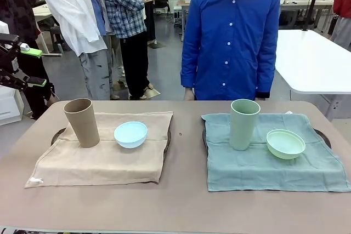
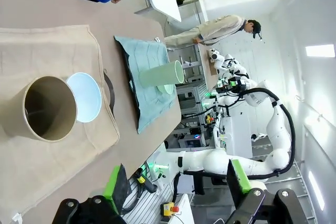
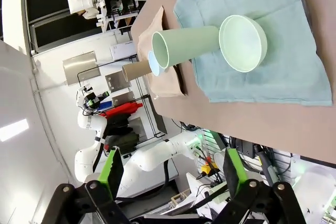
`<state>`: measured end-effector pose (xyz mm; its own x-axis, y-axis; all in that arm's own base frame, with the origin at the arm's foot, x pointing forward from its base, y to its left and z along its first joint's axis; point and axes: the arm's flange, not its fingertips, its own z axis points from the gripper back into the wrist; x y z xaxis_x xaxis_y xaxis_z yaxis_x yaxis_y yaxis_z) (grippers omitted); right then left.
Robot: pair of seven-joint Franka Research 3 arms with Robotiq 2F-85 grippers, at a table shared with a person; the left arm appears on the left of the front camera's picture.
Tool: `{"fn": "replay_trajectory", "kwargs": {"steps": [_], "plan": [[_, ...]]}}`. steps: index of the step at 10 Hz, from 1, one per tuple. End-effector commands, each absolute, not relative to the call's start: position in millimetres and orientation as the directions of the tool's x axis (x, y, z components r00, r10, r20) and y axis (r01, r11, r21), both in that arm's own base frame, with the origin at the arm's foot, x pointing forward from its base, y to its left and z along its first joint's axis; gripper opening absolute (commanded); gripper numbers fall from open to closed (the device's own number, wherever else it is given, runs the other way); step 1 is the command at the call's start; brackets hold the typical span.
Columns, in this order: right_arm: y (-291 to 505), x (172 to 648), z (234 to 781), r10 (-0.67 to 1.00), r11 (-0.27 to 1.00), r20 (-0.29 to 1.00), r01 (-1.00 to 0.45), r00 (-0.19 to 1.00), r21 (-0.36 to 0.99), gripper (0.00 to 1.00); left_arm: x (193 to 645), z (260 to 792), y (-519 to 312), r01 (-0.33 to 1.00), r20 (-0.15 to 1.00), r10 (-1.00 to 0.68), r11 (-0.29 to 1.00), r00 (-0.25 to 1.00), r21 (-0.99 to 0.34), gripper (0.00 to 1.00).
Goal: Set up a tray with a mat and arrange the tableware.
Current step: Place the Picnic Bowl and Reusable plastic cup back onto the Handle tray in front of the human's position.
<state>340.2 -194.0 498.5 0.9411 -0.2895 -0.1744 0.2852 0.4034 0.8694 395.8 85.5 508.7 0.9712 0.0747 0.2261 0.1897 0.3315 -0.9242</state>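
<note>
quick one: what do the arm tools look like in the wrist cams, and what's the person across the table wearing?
Left tool: black linkage fingers with bright green pads. Right tool: the same build, black with green pads. In the front view, part of the left arm shows dark links with green tips. The person wears a bright blue long-sleeved button shirt with white buttons.

We see a tall tan cup (image 1: 81, 122) and light blue round bowl (image 1: 130, 133) on beige cloth (image 1: 104, 160); pale green cup (image 1: 244, 124) and bowl (image 1: 285, 143) on teal cloth (image 1: 274, 165).
</note>
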Motion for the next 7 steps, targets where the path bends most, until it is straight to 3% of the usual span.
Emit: {"fn": "replay_trajectory", "kwargs": {"steps": [1, 7], "plan": [[-193.0, 341.0, 500.8, -0.292, 0.386, -0.163, 0.272, 0.943, 0.881, 1.0, 395.1, 509.5, 86.5, 0.193, 0.229, 0.076, 0.326, 0.97, -0.926, 1.0], [-193.0, 341.0, 500.8, -0.292, 0.386, -0.163, 0.272, 0.943, 0.881, 1.0, 395.1, 509.5, 86.5, 0.193, 0.229, 0.076, 0.326, 0.97, -0.926, 1.0]]}}
